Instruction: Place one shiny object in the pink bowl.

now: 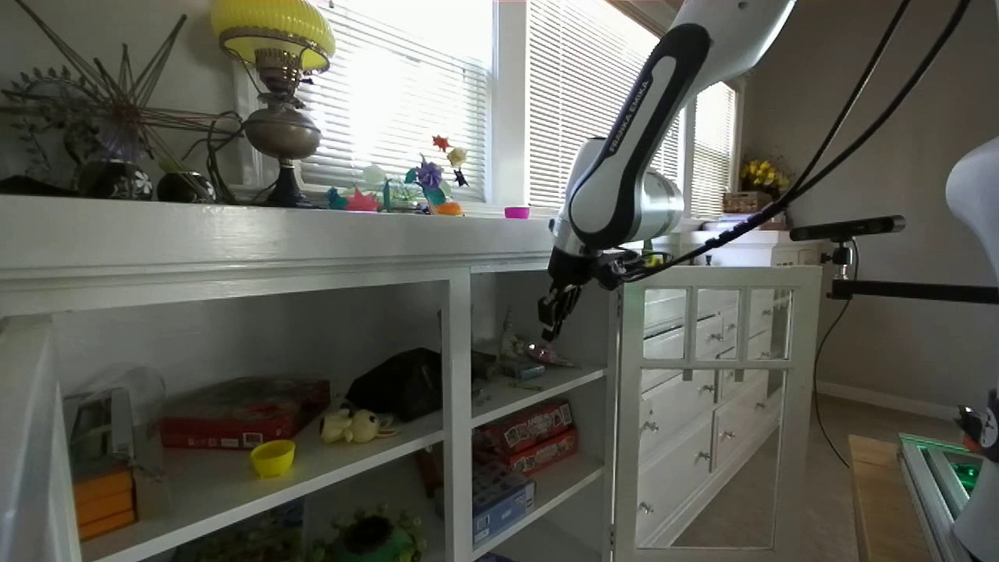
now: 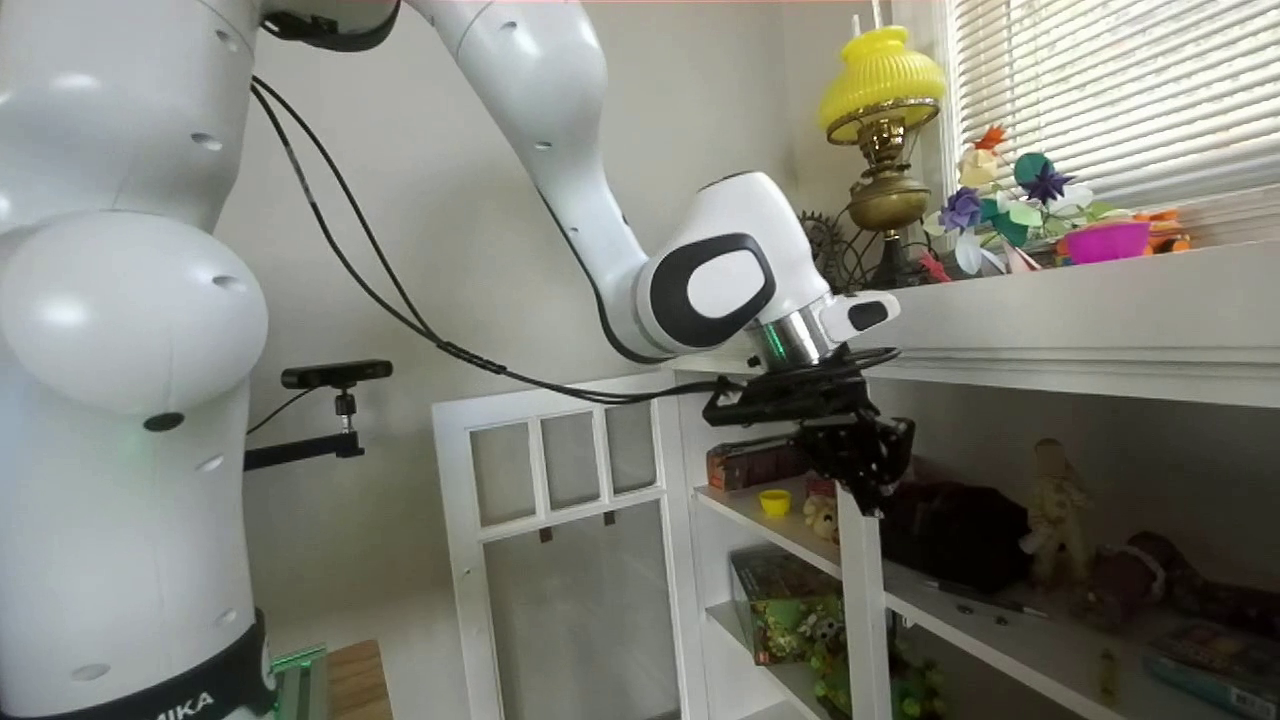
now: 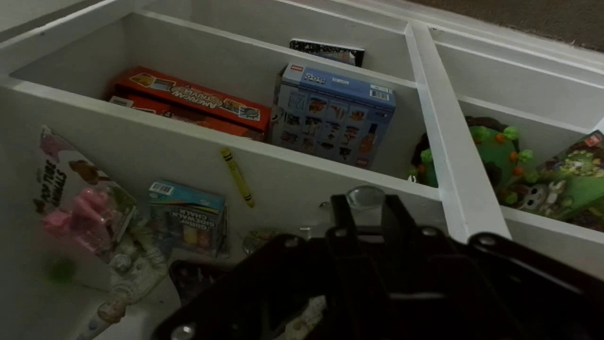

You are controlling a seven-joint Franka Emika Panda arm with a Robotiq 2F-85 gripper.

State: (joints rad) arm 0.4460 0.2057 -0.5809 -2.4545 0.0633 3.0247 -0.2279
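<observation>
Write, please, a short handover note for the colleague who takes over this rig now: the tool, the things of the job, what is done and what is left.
Tool: shut on a clear shiny object, by the open shelves, lower than the white ledge.
Pink bowl: on that ledge; its inside does not show.
Done: one shiny object is gripped.
Left: probably raise it above the bowl, then release it inside.

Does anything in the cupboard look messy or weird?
Yes, a little: a yellow crayon lies loose near the front edge of the shelf, outside the chalk box. It might roll off. I can't see anything spilled or broken.
</observation>
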